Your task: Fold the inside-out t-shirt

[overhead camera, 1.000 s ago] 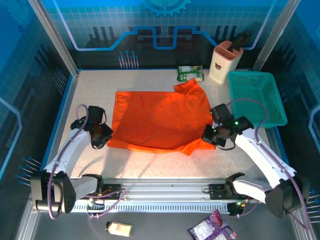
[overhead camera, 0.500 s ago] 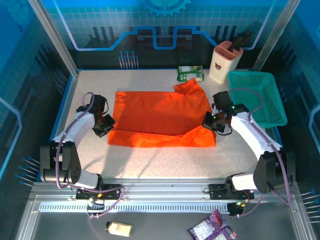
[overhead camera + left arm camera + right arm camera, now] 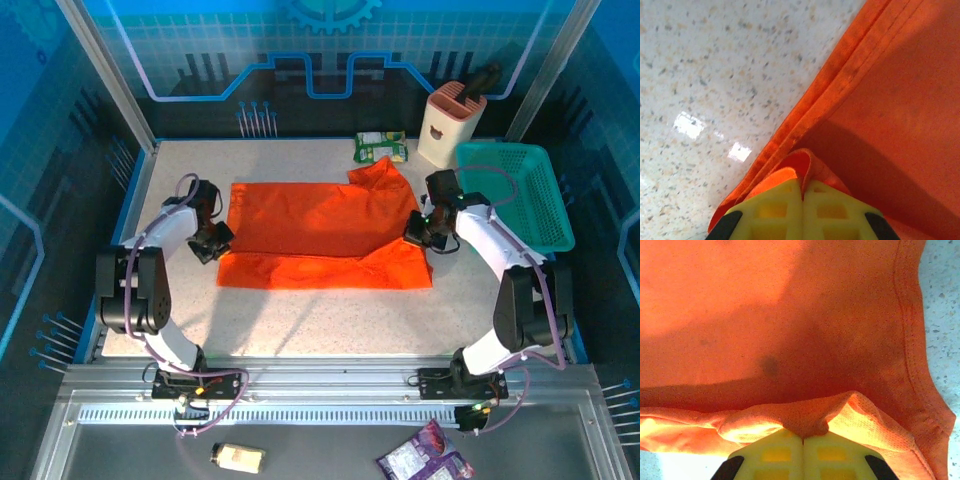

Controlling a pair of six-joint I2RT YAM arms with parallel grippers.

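Closest to the camera, down in front of the rail the arms are bolted to, there's a small pale packet (image 3: pixel 240 458) and a crinkly purple wrapper (image 3: pixel 428 464) lying on the dark surface. Past the rail comes a bare stretch of speckled worktop (image 3: pixel 300 320).

Then the orange t-shirt (image 3: pixel 320 225). It's spread out pretty flat in the middle of the worktop, and along its near side a band of cloth is doubled over on top of the rest, so that edge looks like a thicker, brighter strip. One sleeve (image 3: pixel 385 175) pokes out at the far right corner.

The left hand (image 3: pixel 212 243) is at the shirt's left edge, low down. In its wrist cam the yellow fingers (image 3: pixel 775 210) are pressed together with a little bunched loop of orange cloth pinched between them, and the stitched hem runs off diagonally over the speckled surface. The right hand (image 3: pixel 418 232) is at the shirt's right edge, same deal: fingers (image 3: pixel 830 460) squeezed together on a puckered fold of fabric, with the seam curving down the right of that view.

Farther back, a green snack packet (image 3: pixel 381 146) sits just beyond the sleeve. To its right is a beige holder (image 3: pixel 445 125) with something dark sticking out the top, and a teal mesh basket (image 3: pixel 520 195) is along the right side.
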